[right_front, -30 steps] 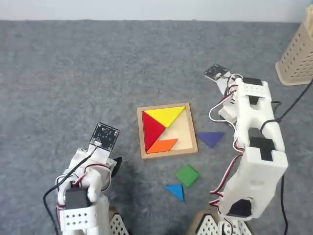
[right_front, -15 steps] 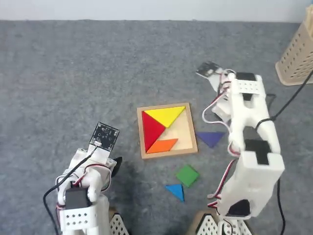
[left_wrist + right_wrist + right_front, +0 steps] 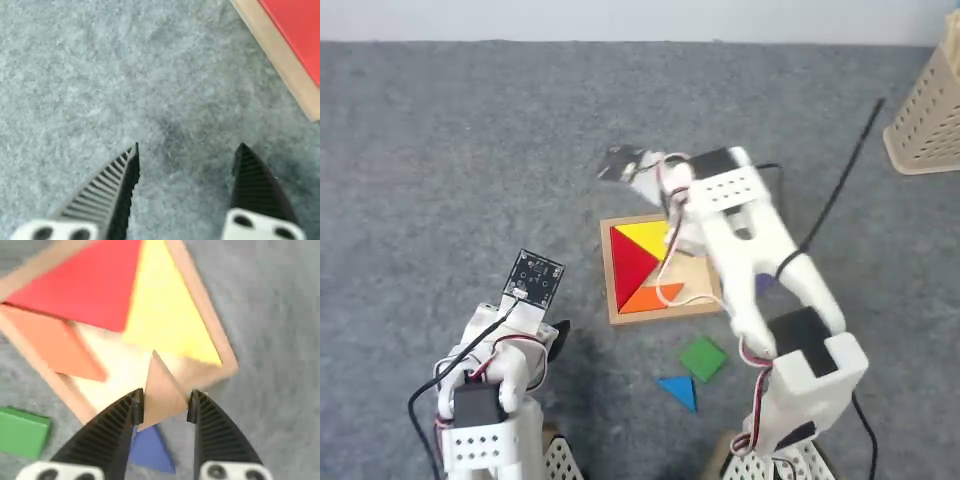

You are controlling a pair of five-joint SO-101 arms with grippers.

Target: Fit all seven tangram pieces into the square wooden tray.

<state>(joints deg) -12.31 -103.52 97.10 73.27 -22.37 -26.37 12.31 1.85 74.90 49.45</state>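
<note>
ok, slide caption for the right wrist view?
Right arm's fingers hold a tan triangle over the partly filled wooden tray.

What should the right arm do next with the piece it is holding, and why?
Probably lower it. The right gripper grips a tan triangle above the tray, whose bare floor beside the yellow triangle is unfilled; easing down toward that gap looks sensible.
</note>
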